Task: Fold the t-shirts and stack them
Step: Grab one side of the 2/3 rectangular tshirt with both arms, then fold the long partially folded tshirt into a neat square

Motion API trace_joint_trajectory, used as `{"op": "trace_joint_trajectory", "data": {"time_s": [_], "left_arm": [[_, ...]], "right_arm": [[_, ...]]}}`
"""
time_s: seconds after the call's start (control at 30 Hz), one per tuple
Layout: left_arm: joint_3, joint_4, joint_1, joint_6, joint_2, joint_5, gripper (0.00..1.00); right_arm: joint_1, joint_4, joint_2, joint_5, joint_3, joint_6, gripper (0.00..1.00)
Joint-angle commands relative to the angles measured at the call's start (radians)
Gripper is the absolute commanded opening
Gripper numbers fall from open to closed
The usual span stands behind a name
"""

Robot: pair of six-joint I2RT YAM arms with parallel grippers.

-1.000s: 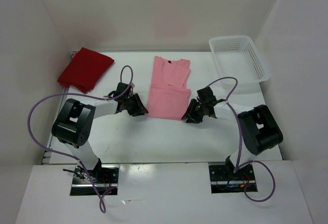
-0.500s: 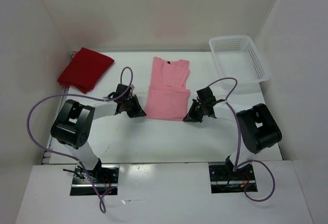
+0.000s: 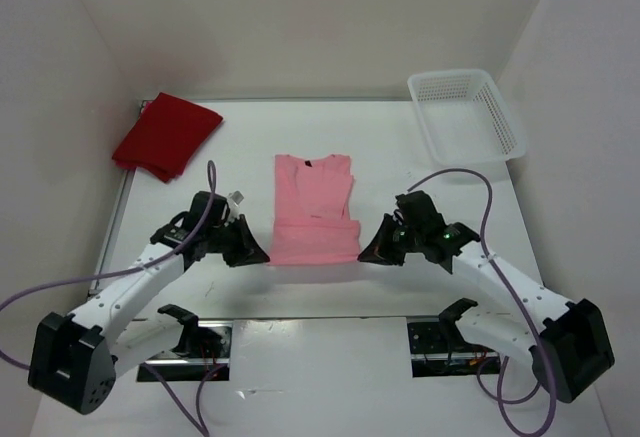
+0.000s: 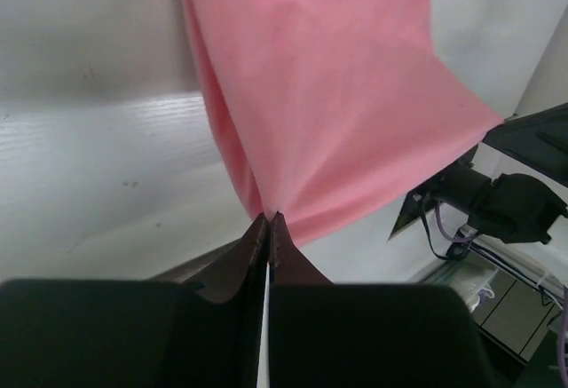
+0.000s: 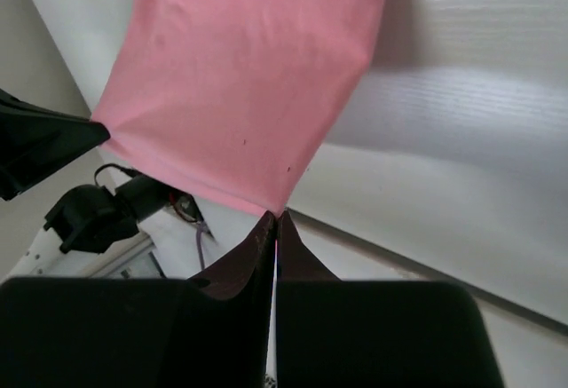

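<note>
A light pink t-shirt [image 3: 311, 207] lies in the middle of the table, its collar at the far end. Its near hem is pinched at both corners. My left gripper [image 3: 262, 251] is shut on the near left corner, with the cloth [image 4: 337, 95] running up from its tips [image 4: 268, 217]. My right gripper [image 3: 364, 253] is shut on the near right corner, the pink cloth [image 5: 248, 77] stretched up and left from its tips [image 5: 275, 217]. A dark red t-shirt [image 3: 165, 137] lies folded at the far left. The third t-shirt is out of view.
A white mesh basket [image 3: 466, 113] stands at the far right corner of the table. White walls close in the table on the left, back and right. Both arm bases [image 3: 185, 342] sit at the near edge.
Both grippers closed on the light pink t-shirt's near corners and pulled it toward the near edge of the table. The arms now reach out lower and nearer the bases.
</note>
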Motion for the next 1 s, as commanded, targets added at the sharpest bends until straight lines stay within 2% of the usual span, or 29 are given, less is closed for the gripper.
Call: {"op": "trace_joint_trajectory", "data": {"time_s": [0.0,0.13,0.3,0.33,0.43,0.57,0.7,0.8,0.87,0.93,0.97], "left_arm": [[0.107,-0.164,-0.001,-0.016,-0.037,-0.016,0.00],[0.293,-0.096,0.067,0.047,0.123,-0.040,0.00],[0.488,0.042,0.158,0.114,0.399,-0.096,0.00],[0.514,0.061,0.170,0.114,0.438,-0.109,0.00],[0.626,0.118,0.203,0.114,0.599,-0.125,0.00],[0.770,0.165,0.212,0.114,0.813,-0.154,0.00],[0.882,0.213,0.221,0.087,0.944,-0.166,0.00],[0.945,0.237,0.221,0.071,0.998,-0.157,0.06],[0.983,0.238,0.221,0.062,1.018,-0.168,0.14],[0.996,0.238,0.230,0.062,1.009,-0.168,0.30],[0.996,0.247,0.230,0.062,0.997,-0.178,0.43]], "right_arm": [[-0.029,-0.120,-0.002,-0.010,0.087,-0.010,0.01],[-0.150,-0.096,0.189,-0.010,0.257,-0.177,0.01],[-0.248,-0.060,0.537,0.019,0.580,-0.348,0.01],[-0.249,-0.051,0.588,0.019,0.681,-0.365,0.01],[-0.270,-0.051,0.774,0.044,0.848,-0.397,0.01],[-0.302,-0.010,0.967,0.029,0.998,-0.406,0.01],[-0.311,-0.010,1.126,0.019,1.119,-0.415,0.01],[-0.311,-0.020,1.194,0.044,1.220,-0.415,0.01],[-0.311,-0.032,1.216,0.032,1.277,-0.415,0.02],[-0.311,-0.033,1.225,0.022,1.294,-0.403,0.10],[-0.311,-0.033,1.225,0.022,1.305,-0.403,0.15]]}}
